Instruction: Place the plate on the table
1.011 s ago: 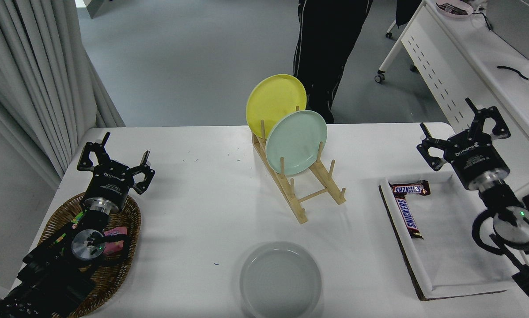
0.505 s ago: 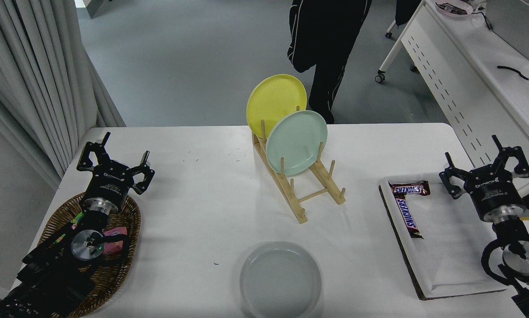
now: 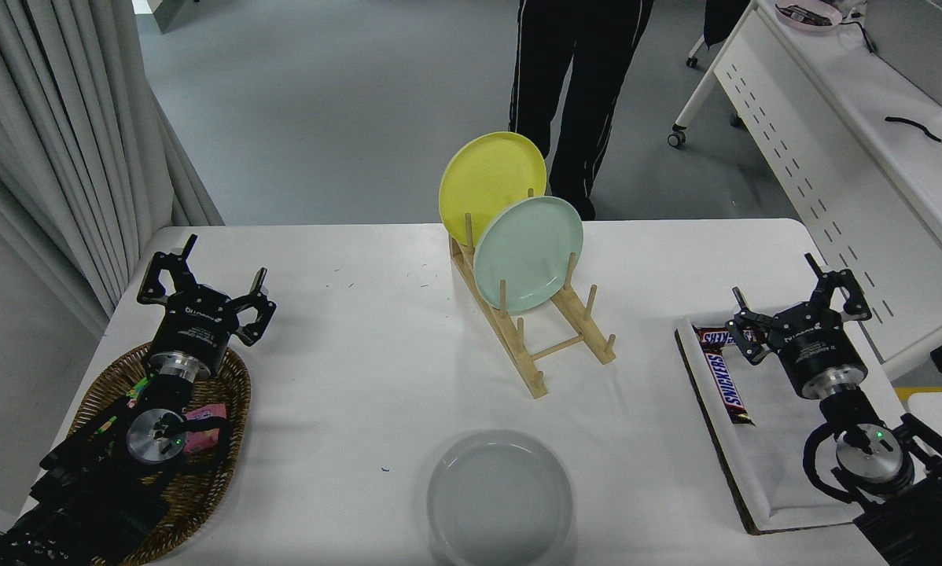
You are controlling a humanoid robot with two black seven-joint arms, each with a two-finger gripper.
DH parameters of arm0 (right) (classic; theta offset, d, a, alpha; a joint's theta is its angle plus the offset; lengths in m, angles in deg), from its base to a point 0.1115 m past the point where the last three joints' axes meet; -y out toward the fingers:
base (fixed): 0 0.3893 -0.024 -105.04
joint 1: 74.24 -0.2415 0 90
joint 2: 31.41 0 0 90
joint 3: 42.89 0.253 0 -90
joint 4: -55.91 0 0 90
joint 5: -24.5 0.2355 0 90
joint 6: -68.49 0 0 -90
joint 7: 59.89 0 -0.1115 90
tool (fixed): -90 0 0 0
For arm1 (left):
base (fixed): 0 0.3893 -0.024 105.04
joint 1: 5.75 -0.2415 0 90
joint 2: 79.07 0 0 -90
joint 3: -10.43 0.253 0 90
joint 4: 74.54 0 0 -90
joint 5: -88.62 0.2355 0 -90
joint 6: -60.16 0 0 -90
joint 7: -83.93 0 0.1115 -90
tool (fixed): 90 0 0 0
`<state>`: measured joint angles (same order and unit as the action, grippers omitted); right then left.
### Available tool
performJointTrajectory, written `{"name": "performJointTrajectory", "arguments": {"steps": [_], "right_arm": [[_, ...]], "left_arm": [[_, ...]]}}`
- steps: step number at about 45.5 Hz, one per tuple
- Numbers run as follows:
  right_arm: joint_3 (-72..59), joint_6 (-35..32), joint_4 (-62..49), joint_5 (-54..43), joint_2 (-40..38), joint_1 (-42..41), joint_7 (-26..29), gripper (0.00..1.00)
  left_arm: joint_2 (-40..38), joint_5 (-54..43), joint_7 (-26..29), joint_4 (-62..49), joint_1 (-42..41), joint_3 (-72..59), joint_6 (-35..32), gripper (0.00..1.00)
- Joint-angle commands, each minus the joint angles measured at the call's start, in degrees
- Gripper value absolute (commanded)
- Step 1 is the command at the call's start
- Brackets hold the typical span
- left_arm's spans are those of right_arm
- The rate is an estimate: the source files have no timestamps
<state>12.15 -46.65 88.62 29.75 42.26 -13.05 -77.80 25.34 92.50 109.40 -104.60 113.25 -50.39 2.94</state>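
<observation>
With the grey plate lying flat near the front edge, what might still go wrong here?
The plate lies close to the table's near edge, so a bump might push it off. The right gripper, open, hangs over the white tray beside the Snickers bars; swinging low, it might drag them.

Plate [image 3: 500, 498]: plain pale grey-white, left of & nearer than right gripper [image 3: 795, 307]. Table [image 3: 361, 377]: matte white. Both grippers black; left gripper [image 3: 204, 281] too. Yellow plate [image 3: 488, 179] & mint-green plate [image 3: 528, 253] in light wood rack [image 3: 546, 346], far left of right gripper. Brown Snickers bars [image 3: 726, 377], blue/red lettering, just left of it on white tray [image 3: 778, 464], dark edge. Brown wicker basket [image 3: 227, 417] w/ pink item under left arm. Person [image 3: 577, 71]: black trousers, white side stripes.
</observation>
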Motion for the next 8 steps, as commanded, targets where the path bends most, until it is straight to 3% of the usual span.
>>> {"name": "performJointTrajectory", "arguments": {"steps": [1, 8], "right_arm": [[-0.64, 0.18, -2.47, 0.02, 1.74, -0.89, -0.02, 0.99], [-0.72, 0.18, -2.56, 0.02, 2.35, -1.16, -0.02, 0.99]], "left_arm": [[0.00, -0.01, 0.01, 0.00, 0.00, 0.00, 0.00, 1.00], [0.00, -0.01, 0.01, 0.00, 0.00, 0.00, 0.00, 1.00]]}}
